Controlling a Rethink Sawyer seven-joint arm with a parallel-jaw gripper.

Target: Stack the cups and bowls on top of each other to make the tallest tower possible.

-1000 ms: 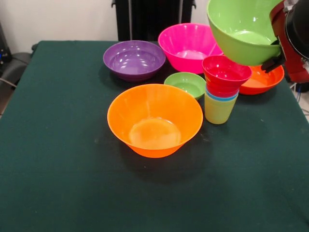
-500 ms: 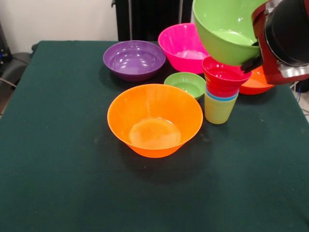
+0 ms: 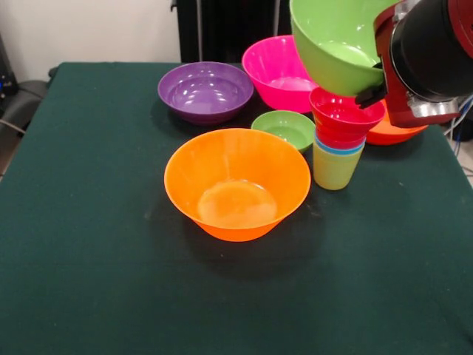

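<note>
Above the nested tower (image 3: 341,140) of translucent plastic cups hangs a glossy lime-green plastic bowl (image 3: 336,44). The gripper (image 3: 372,92) clasps its rim, fingers clenched there.

no readable text, no labels, no brand marks, no numbers or signs on anything in view

Shifted leftward in the front view: the large glossy lime-green plastic bowl (image 3: 336,44), carried by the end effector (image 3: 372,92) at its rim. Now hanging directly over the nested column of translucent tumblers topped by a small red bowl (image 3: 341,137). More of the red-and-black arm (image 3: 429,55) showing.
</note>
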